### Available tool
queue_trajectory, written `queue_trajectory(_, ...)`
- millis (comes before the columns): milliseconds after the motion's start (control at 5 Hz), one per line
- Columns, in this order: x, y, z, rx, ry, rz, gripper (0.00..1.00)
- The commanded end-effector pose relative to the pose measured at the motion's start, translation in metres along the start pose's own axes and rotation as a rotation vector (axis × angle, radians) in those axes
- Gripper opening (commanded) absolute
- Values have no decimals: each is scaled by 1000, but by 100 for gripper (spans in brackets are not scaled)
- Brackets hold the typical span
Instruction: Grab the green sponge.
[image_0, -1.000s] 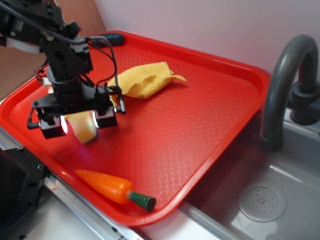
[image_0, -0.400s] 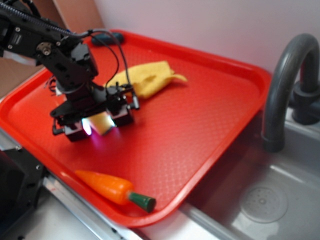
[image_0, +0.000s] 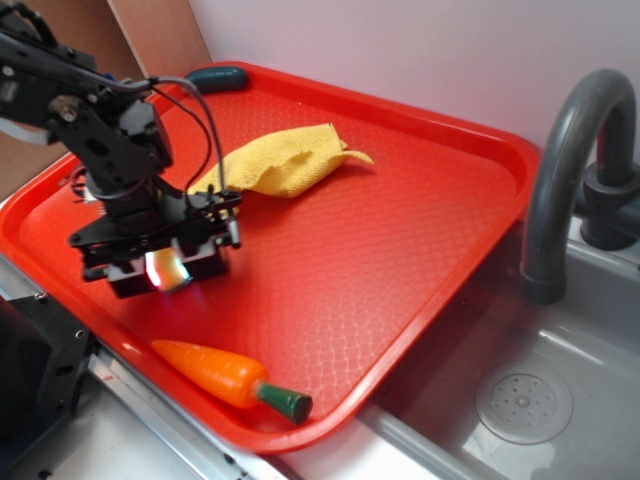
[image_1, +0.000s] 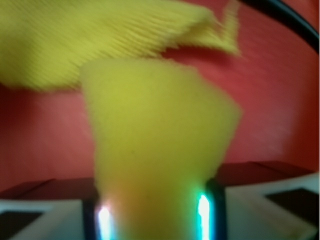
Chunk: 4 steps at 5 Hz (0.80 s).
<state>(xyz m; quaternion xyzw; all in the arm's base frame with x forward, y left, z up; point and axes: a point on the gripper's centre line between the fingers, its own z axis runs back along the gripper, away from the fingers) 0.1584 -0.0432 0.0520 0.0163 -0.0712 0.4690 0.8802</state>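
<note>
1. Counting what's around, with the red tray (image_0: 420, 230) as the anchor: one tray, one green sponge (image_1: 155, 150), one yellow cloth (image_0: 285, 160), one toy carrot (image_0: 225, 375), one dark teal oblong piece (image_0: 215, 77), one grey faucet (image_0: 570, 170) and one sink basin (image_0: 520, 400) with a round drain.
2. The sponge sits at the tray's front-left part, wedged in the gripper (image_0: 165, 270). In the exterior view you only get a pale glowing sliver of it between the black fingers. The wrist view shows it way better: a pale yellow foam block filling the middle of the shot, pinched at its lower end between two fingers with lit strips on them. I can't make out the green face from either angle.
3. So the claw is clenched on the sponge, low over the tray floor. Can't tell whether the sponge touches the tray.
4. The cloth lies crumpled toward the tray's back middle, apart from the gripper.
5. The carrot lies along the tray's front edge, green top pointing right.
6. The teal piece rests at the tray's back-left rim.
7. Faucet and sink are just off the tray's right side.
8. Writing or logos: nothing I can read on anything.
</note>
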Motion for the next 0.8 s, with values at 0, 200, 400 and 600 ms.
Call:
queue_trajectory(0, 13, -46, 92, -47, 22, -419, 0)
queue_trajectory(200, 3, -53, 141, -147, -28, -659, 0)
queue_trajectory(400, 1, -46, 168, -234, -43, -808, 0)
queue_trajectory(600, 1, -48, 163, -205, 21, -799, 0)
